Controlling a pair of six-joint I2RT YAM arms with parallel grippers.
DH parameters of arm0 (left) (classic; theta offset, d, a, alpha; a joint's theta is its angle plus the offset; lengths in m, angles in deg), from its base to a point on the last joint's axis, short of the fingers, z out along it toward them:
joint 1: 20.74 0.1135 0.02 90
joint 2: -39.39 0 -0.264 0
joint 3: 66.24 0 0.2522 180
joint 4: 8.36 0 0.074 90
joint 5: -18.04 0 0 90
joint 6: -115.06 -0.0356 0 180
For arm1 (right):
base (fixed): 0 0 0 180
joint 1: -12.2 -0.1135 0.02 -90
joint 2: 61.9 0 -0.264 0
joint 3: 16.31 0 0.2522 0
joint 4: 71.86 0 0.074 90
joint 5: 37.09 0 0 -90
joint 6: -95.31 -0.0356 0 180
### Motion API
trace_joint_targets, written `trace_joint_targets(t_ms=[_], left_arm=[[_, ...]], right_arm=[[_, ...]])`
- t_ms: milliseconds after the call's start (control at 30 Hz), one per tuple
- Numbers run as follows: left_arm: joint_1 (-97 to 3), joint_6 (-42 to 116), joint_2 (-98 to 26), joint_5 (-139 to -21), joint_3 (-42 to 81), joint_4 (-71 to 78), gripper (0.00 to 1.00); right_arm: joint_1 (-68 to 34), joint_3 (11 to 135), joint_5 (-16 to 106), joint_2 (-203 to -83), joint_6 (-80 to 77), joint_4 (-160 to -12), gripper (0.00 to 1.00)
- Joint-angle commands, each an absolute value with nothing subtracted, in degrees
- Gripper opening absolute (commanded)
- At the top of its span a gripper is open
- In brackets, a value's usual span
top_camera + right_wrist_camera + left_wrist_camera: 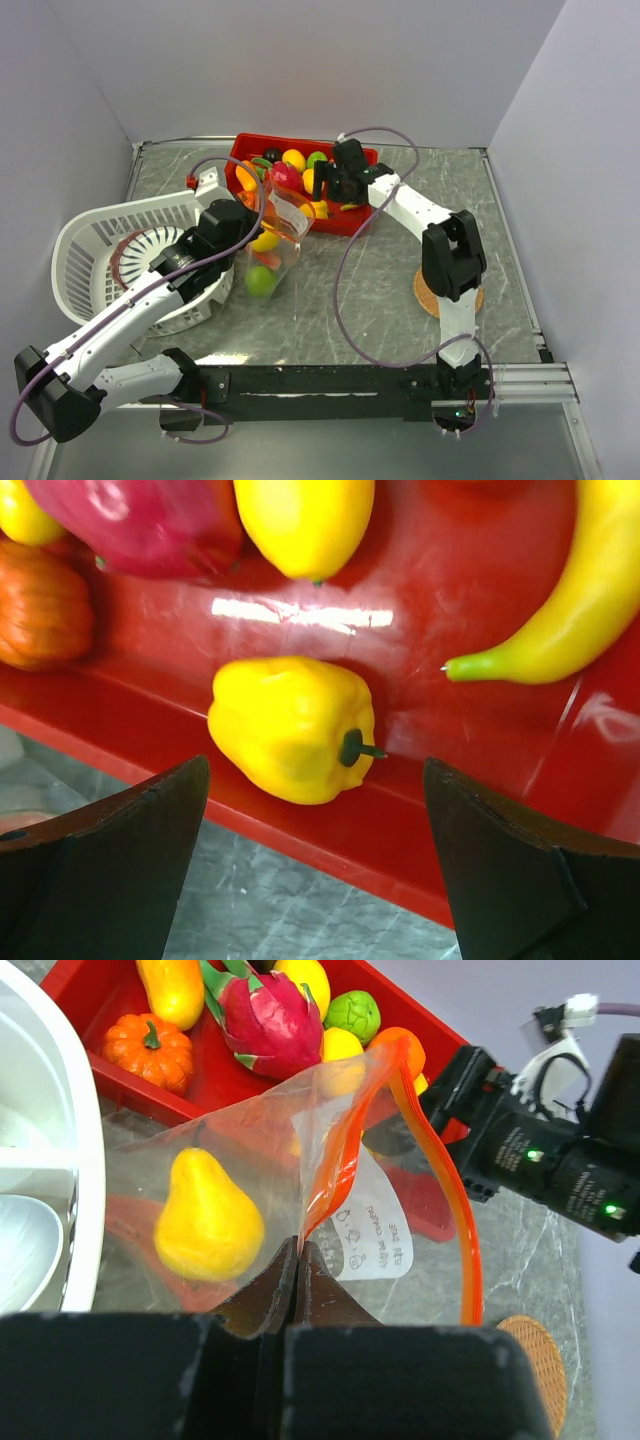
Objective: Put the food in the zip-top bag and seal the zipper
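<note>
Pinching the zipper (338,1160) with the left pincer (298,1255), pressing its tips together on the orange strip. Holding the bag (250,1150) with its mouth gaping, low over the counter (380,290), beside the basket (90,240) and just in front of the tray (300,855). Carrying a yellow pear (205,1215) and a green fruit (261,281) inside. Hovering over the tray with the right pincer (318,770), spread wide, flanking a yellow pepper (290,725) lying against the tray's wall.
</note>
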State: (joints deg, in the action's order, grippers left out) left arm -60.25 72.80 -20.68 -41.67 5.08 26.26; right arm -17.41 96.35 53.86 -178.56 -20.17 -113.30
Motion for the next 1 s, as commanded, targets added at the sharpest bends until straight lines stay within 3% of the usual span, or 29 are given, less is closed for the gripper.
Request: trace_joint_targets(t_ms=[0, 467, 567, 767, 867, 967], left_arm=[[-60.21, 72.96, -18.97, -41.11, 6.41, 24.56, 0.01], [-60.12, 73.22, -19.41, -41.63, 6.23, 24.39, 0.01], [-60.21, 73.22, -19.49, -41.81, 6.14, 24.30, 0.01], [-60.21, 72.96, -19.58, -41.55, 6.49, 24.39, 0.01], [-60.21, 72.96, -19.93, -41.63, 6.49, 24.21, 0.01], [-60.21, 73.13, -20.28, -41.63, 6.49, 24.30, 0.01]], right_arm=[[-18.74, 99.58, 51.78, -180.27, -20.27, -112.08, 0.95], [-19.62, 103.45, 52.12, -186.34, -21.33, -113.57, 0.81], [-19.62, 104.42, 52.55, -187.49, -21.50, -113.92, 0.72], [-18.74, 104.77, 54.31, -185.66, -21.76, -114.71, 0.26], [-17.95, 104.07, 55.19, -182.94, -21.68, -114.71, 0.15], [-17.25, 103.45, 57.03, -179.77, -21.15, -115.15, 0.12]])
